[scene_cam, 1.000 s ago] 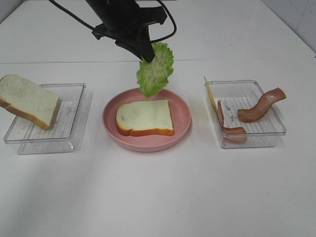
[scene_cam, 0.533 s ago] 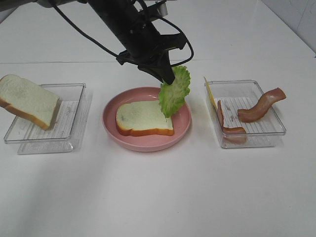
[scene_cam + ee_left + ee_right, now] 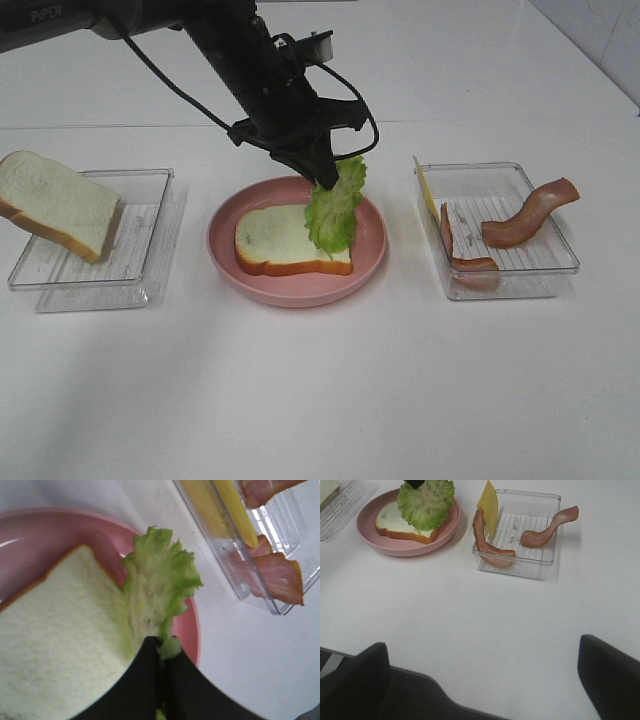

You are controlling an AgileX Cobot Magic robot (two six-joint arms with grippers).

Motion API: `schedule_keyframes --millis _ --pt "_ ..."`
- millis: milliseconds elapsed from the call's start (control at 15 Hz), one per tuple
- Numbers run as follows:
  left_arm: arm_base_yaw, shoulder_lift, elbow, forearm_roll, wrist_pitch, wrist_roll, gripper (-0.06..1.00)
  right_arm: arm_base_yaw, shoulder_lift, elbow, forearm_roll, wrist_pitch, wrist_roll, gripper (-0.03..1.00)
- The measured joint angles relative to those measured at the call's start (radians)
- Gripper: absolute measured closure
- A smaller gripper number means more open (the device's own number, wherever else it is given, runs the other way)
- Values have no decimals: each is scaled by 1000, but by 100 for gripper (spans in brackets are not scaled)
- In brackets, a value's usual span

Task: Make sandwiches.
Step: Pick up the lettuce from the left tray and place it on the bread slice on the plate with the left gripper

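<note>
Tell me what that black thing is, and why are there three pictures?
It is a robot arm making a sandwich. One picture comes from a camera high above the table; the other two come from small cameras on the robot's two wrists. The left arm pinches a lettuce leaf in its shut jaws, over a bread slice on the pink plate. One clear tray holds a second bread slice; the other tray holds bacon strips and a cheese slice. The right arm's jaws stand wide open, empty.

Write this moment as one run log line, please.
left fingers: shut on lettuce | lettuce: over bread slice on pink plate | right fingers: open | bacon, cheese: in tray
</note>
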Motion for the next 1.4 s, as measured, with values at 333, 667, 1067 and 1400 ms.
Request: schedule_keyframes --millis 333,667,1067,1400 --pt "0 6 0 72 0 -51 94 0 0 0 0 0 0 -1" --pt "0 18 0 191 38 -124 94 0 0 0 0 0 0 -1" --pt "0 47 0 206 36 -129 94 0 0 0 0 0 0 -1" --pt "0 53 0 243 30 -129 55 0 0 0 0 0 0 -1"
